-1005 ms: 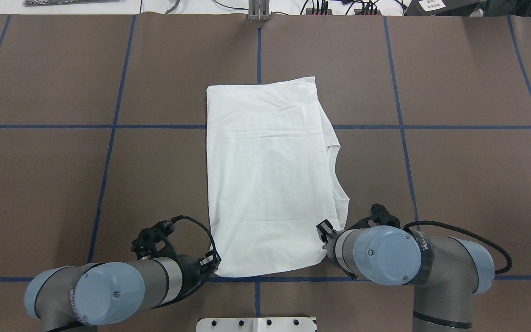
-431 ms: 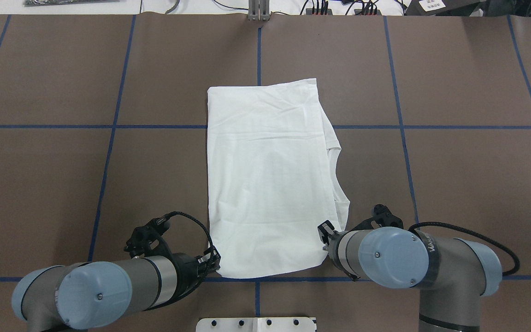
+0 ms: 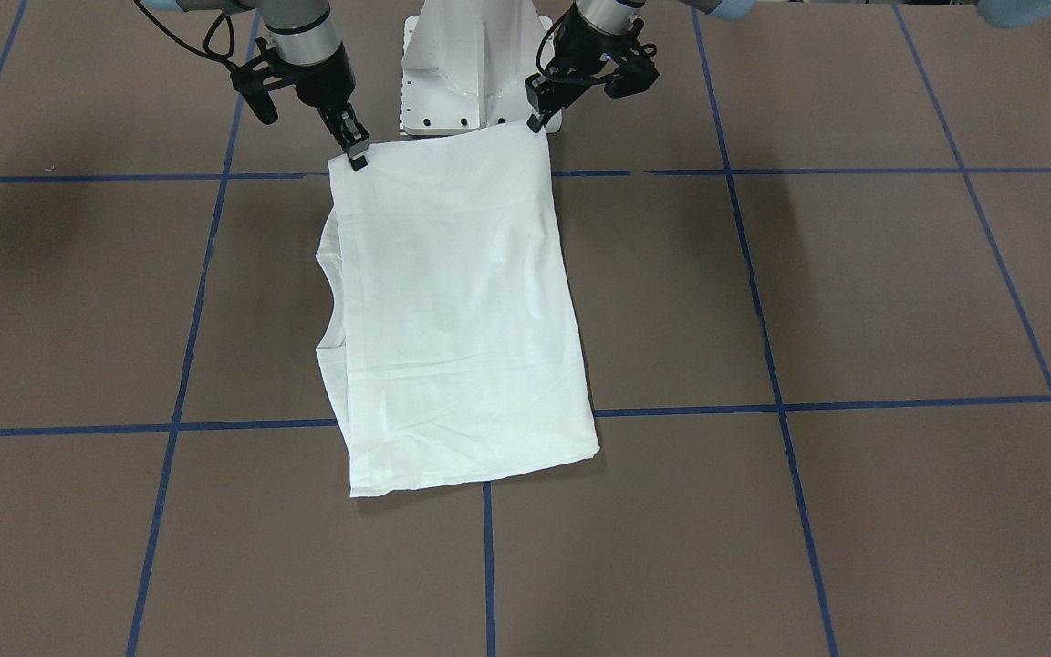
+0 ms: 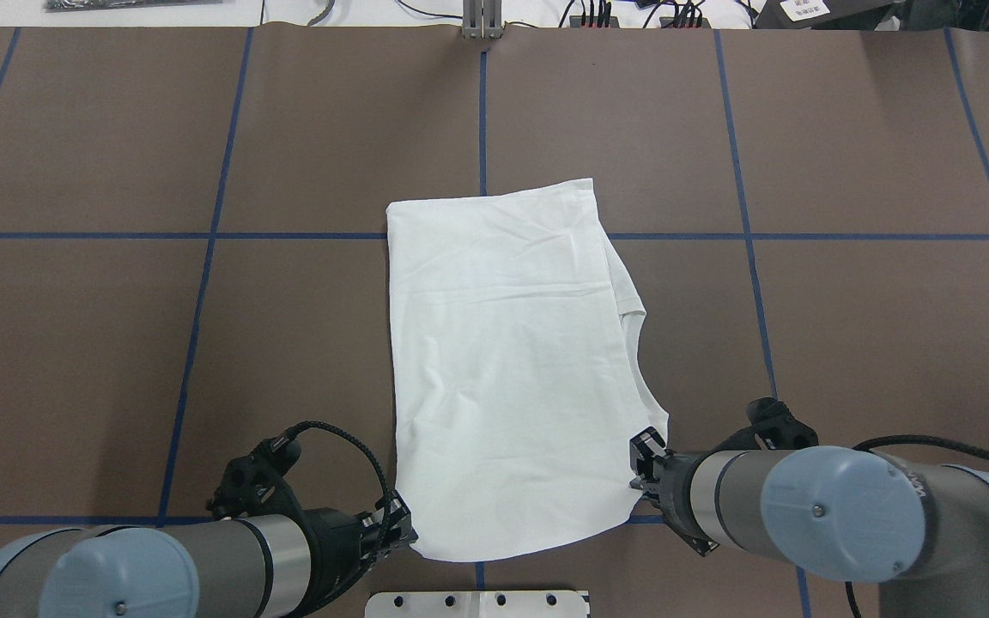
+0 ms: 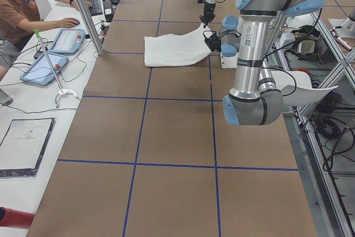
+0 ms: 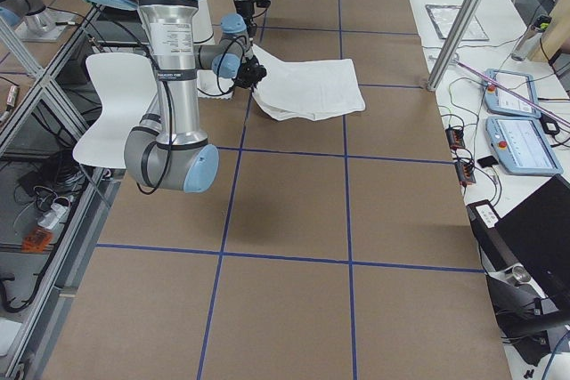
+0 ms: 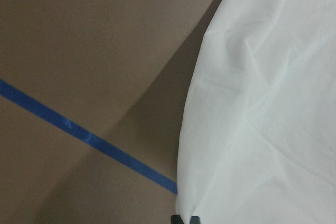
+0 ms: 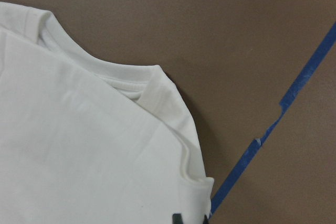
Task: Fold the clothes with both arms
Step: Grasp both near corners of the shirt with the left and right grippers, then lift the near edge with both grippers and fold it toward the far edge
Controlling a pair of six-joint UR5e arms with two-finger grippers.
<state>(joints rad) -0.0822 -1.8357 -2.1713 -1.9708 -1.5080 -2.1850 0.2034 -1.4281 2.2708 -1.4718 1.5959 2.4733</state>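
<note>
The clothes are one white T-shirt [image 4: 503, 360], folded into a long rectangle in the middle of the brown table [image 4: 846, 343]. Its ribbed collar [image 4: 632, 318] shows along the right-hand edge and in the right wrist view [image 8: 100, 72]. My left gripper [image 4: 400, 532] is shut on the near left corner of the shirt [image 7: 262, 103]. The near right corner is pinched in my right gripper [image 4: 645, 459], which is also shut. From the front, the left gripper [image 3: 535, 119] and right gripper [image 3: 357, 155] hold that near edge raised while the rest of the shirt [image 3: 452, 319] lies flat.
The white pedestal base [image 4: 477, 603] stands just behind the held edge. Blue tape lines [image 4: 203, 235] grid the table. Beyond the far edge are cables and a side desk with tablets [image 5: 47, 65] and a seated person [image 5: 16, 4].
Both grippers have drawn back toward the robot's base with the corners held. The shirt slid with them, so its far edge now lies closer to me.
</note>
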